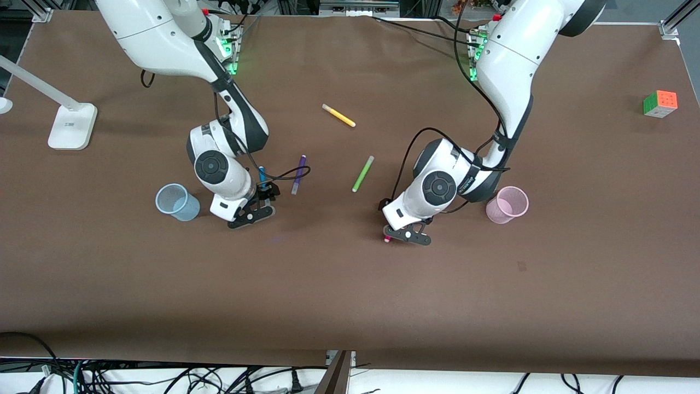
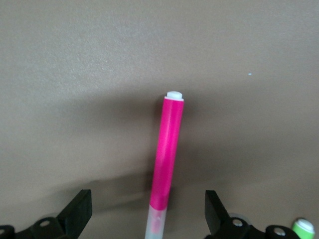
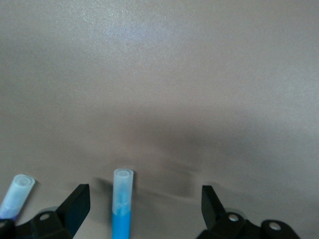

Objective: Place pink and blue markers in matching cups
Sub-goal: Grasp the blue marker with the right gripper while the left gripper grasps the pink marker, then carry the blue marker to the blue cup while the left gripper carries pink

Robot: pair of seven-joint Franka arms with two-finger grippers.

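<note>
My left tool (image 1: pixel 406 236) sits low over the bench (image 1: pixel 350 295), its fingers (image 2: pixel 76 211) spread wide with the pink marker (image 2: pixel 167 154) lying between them, touching neither. In the front view only the marker's end (image 1: pixel 387 239) peeks out from under the tool. The pink cup (image 1: pixel 507 204) stands upright just beside my left wrist, toward the left arm's end of the bench.

My right tool (image 1: pixel 257 210) is also low, fingers (image 3: pixel 75 206) wide, with the blue marker (image 3: pixel 121 204) lying between them, free of both. The blue cup (image 1: pixel 176 202) stands upright near that tool, toward the right arm's end.

Taking the blue marker as landmark: the purple marker (image 1: pixel 298 174) lies just beside it, toward the left arm's end; the green marker (image 1: pixel 362 173) is farther along the same way; the yellow marker (image 1: pixel 338 115) lies farther from the camera. Bare bench stretches nearer the camera than both tools, down to its edge. A colour cube (image 1: pixel 660 103) and a white lamp base (image 1: pixel 72 126) sit near the two ends, well apart from everything.
</note>
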